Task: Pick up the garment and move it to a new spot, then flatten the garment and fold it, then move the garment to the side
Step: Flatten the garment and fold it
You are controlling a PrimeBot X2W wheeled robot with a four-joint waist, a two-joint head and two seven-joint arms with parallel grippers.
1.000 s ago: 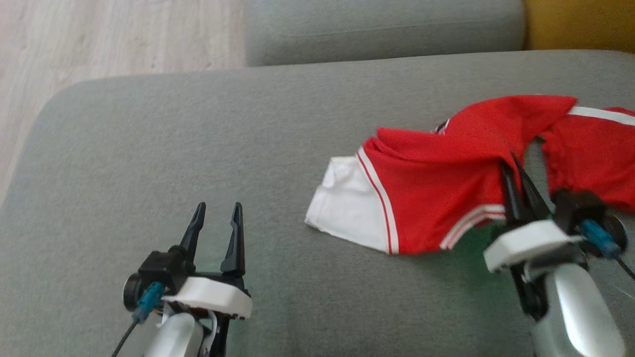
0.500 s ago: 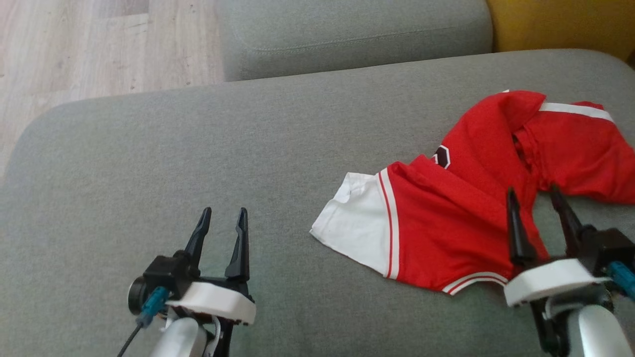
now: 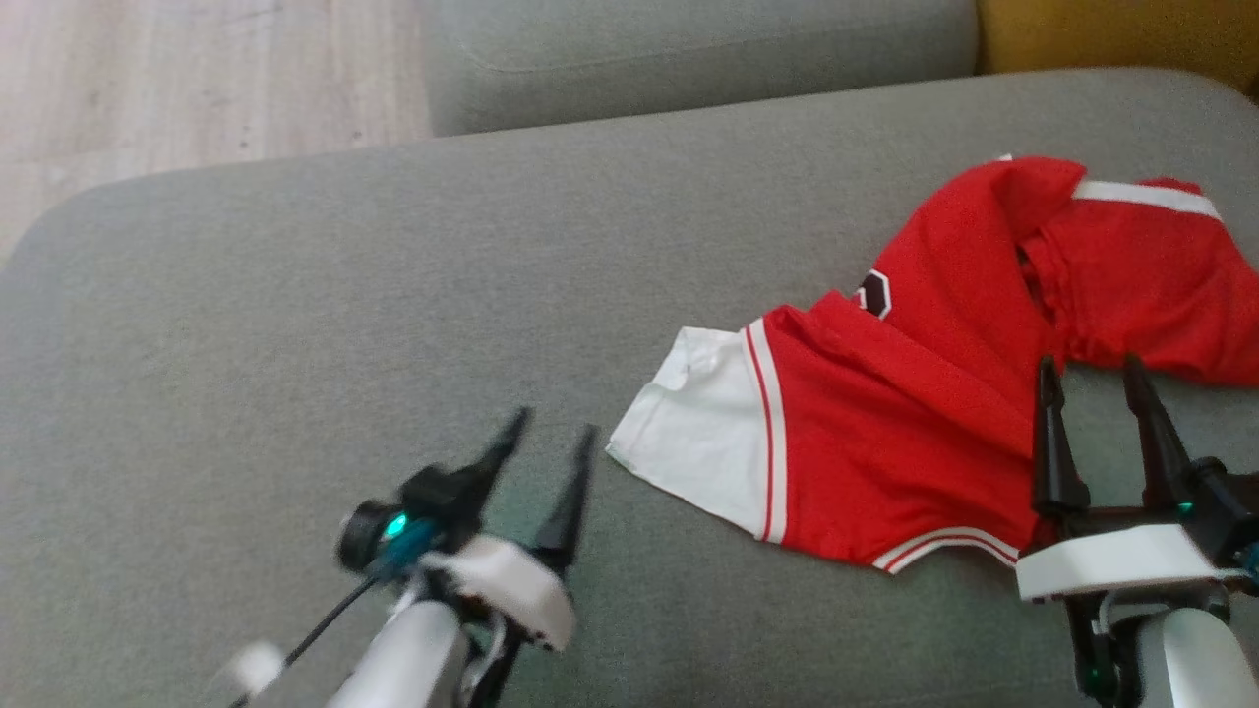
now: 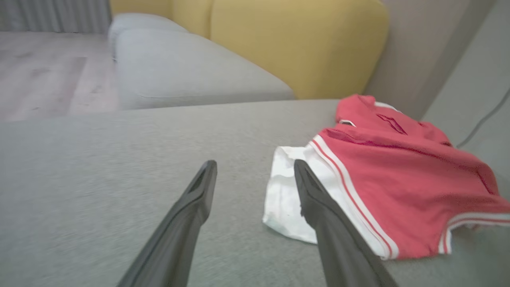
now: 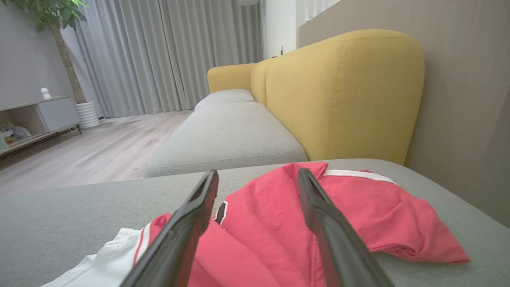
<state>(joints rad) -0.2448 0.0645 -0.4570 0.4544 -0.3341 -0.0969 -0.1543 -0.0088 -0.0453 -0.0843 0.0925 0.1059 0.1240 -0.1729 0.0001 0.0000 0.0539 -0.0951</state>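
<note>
So garment (image 3: 885, 433) lies rumpled on sofa seat (image 3: 295, 295), left end effector (image 3: 556, 423) and right end effector (image 3: 1090, 362) both released, empty, near either end, probably to start flattening.

Bare cushion (image 3: 295, 295) lies open left of the crumpled garment (image 3: 885, 423)

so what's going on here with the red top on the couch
A two-armed robot is working on a red and white garment crumpled on a grey sofa cushion. Its right pincer stands open at the garment's near edge, gripping nothing. The left pincer is open too, just short of the white part. Nothing is folded yet.
</note>
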